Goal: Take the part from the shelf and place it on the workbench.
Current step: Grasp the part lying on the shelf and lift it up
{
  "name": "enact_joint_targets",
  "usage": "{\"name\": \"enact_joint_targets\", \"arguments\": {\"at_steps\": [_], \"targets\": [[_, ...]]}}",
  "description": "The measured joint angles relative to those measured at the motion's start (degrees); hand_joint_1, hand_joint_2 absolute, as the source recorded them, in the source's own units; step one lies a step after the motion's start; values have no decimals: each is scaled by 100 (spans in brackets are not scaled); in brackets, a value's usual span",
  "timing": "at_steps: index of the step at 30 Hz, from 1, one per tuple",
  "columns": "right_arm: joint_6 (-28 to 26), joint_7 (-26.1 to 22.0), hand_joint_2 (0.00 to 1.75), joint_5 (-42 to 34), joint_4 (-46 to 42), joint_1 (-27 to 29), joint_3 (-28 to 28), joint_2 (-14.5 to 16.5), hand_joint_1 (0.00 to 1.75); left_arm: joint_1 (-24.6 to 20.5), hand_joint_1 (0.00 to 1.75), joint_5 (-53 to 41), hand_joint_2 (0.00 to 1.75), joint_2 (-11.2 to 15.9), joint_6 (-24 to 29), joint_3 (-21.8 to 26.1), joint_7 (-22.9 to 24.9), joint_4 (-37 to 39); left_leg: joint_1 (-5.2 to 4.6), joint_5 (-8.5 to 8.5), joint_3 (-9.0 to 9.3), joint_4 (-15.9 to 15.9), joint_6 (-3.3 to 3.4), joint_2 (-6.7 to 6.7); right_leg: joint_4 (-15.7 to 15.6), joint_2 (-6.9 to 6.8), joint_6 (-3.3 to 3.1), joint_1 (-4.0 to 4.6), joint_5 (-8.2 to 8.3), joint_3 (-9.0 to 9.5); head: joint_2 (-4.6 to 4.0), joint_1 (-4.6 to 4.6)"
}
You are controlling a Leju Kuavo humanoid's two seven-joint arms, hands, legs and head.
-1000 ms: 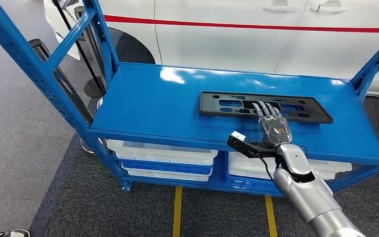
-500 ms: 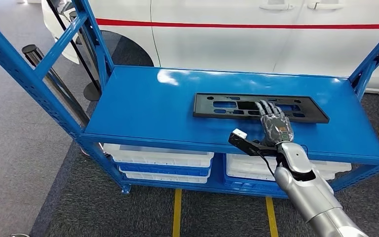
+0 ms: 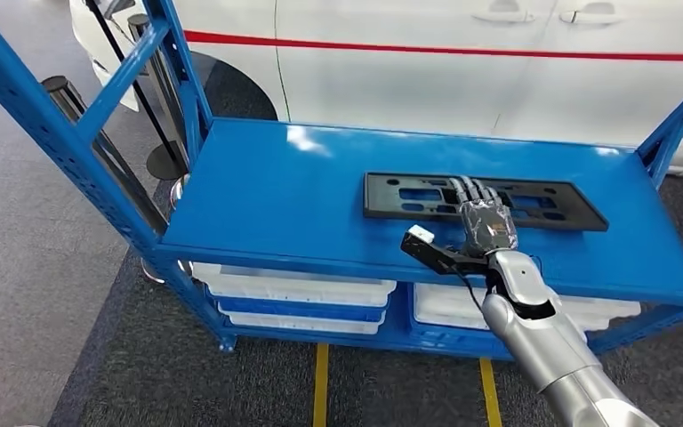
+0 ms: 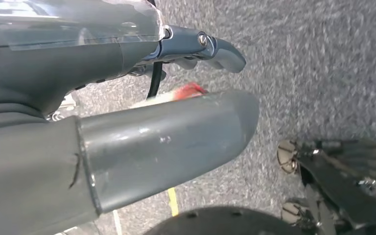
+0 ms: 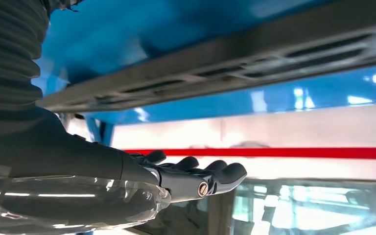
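Head view frames a white car with a red stripe along its doors, parked just behind a blue metal shelf on grey carpet. White bins sit on the shelf's lower level, and yellow floor lines run beneath it. On the blue top deck lies the part, a long, flat black panel with cut-out slots, flat and roughly parallel to the deck's front edge, toward the right half. The silver right arm reaches up from below, and the right hand lies palm-down over the part's near edge, its fingers stretched straight and side by side across the panel rather than curled around it; whether they touch it cannot be told from above. The right wrist view shows those fingers extended and holding nothing, with the panel's edge and the blue deck just beyond them. The left wrist view looks down at grey carpet, where the left hand hangs with its thick thumb and dark fingers held straight, nothing in its grasp.
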Motion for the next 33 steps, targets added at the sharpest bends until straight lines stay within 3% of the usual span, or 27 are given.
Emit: {"name": "enact_joint_targets", "arguments": {"at_steps": [3, 4, 5, 6, 8, 9, 11, 12, 15, 19, 23, 33], "targets": [[-4, 1, 175, 4, 99, -14, 2, 21, 0, -12, 0, -1, 0, 1, 0, 0, -2, 7, -27, -38, 41, -14, 85, -6, 1072, -6, 14, 3, -405, -595, 0, 3], [-5, 1, 175, 4, 136, -9, 4, 29, 0, -13, 0, -2, 0, 1, 0, 0, -2, 10, -41, -58, 60, -10, 97, -10, 1306, -7, 14, 4, -430, -753, 0, 2], [-7, 0, 175, 4, 166, -5, 5, 39, 0, -12, 0, -2, 0, 1, 0, 0, -3, 12, -54, -85, 90, -3, 102, -14, 1314, -8, 4, 5, -326, -805, 0, 2], [-10, -1, 175, 4, 188, -4, 6, 49, 0, -11, 0, -2, 0, 0, -1, 0, -3, 15, -66, -117, 132, 5, 101, -17, 1089, -8, -19, 11, -111, -740, 0, 2], [-16, -1, 175, 6, 225, -14, 7, 65, 0, -8, 0, -2, 0, -8, -2, 0, -3, 31, -88, -193, 210, 25, 82, -18, 329, -16, -104, 51, 351, -435, 0, 1], [-20, -4, 175, 8, 243, -24, 8, 71, 0, -11, 0, -2, 0, -14, -3, 0, -3, 43, -92, -220, 222, 38, 64, -22, 17, -22, -145, 78, 458, -300, 0, 2], [-30, -13, 175, 24, 282, -40, 10, 83, 0, -22, 0, -2, 0, -25, 1, 0, -9, 61, -88, -240, 208, 48, 17, -25, -204, -26, -195, 124, 445, -201, 0, -1], [-33, -14, 175, 50, 305, -45, 10, 90, 0, -27, 0, -2, 0, -23, 4, 1, -24, 63, -87, -243, 208, 43, 5, -25, -259, -17, -190, 119, 439, -178, 0, -2], [-24, 25, 175, 149, 405, -69, 14, 109, 0, -28, 0, -1, 0, -21, 13, 3, -79, 66, -99, -240, 253, 1, 28, -20, -314, 3, -163, 97, 442, -140, 0, -8], [14, 109, 175, 227, 579, -101, 17, 121, 0, -29, 0, 0, 0, -21, 24, 5, -95, 68, -92, -250, 284, -48, 26, -20, -309, 3, -178, 107, 415, -133, 0, -6], [15, 140, 175, 236, 685, -135, 19, 140, 169, -30, 0, 0, 0, -19, 24, 10, -101, 68, -91, -251, 304, -68, 11, -18, -303, 4, -191, 109, 406, -125, 0, -6], [92, 72, 175, 86, 897, -140, 24, 145, 175, -26, 0, 7, 0, -19, 9, 39, -123, 70, -91, -240, 318, -70, -34, -19, -294, 1, -194, 95, 410, -108, 0, -6]]}}
